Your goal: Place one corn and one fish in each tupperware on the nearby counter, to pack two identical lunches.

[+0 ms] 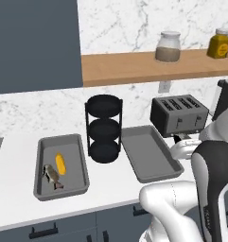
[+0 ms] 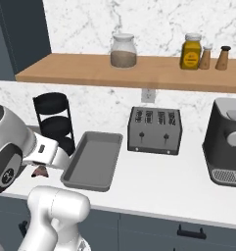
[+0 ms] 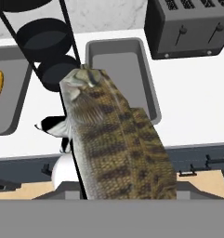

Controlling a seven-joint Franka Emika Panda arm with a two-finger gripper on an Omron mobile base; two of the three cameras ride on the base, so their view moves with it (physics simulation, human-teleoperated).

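My gripper (image 2: 40,165) is shut on a brown-grey fish (image 3: 114,139), held in the air in front of the counter (image 1: 16,194); the fish hides the fingertips in the hand view. Its tail (image 2: 40,171) pokes out below the hand. The left tupperware (image 1: 74,150) holds one yellow corn (image 1: 61,163) and another fish (image 1: 51,176), side by side. The right tupperware (image 1: 148,151) has nothing in it and lies beyond the held fish in the hand view (image 3: 120,69). No other cob is in view.
A black three-tier rack (image 1: 104,127) stands between the two trays. A dark toaster (image 1: 178,115) sits behind the right tray, and a black appliance (image 2: 227,147) at the far right. The wooden shelf (image 2: 90,66) above carries jars and shakers.
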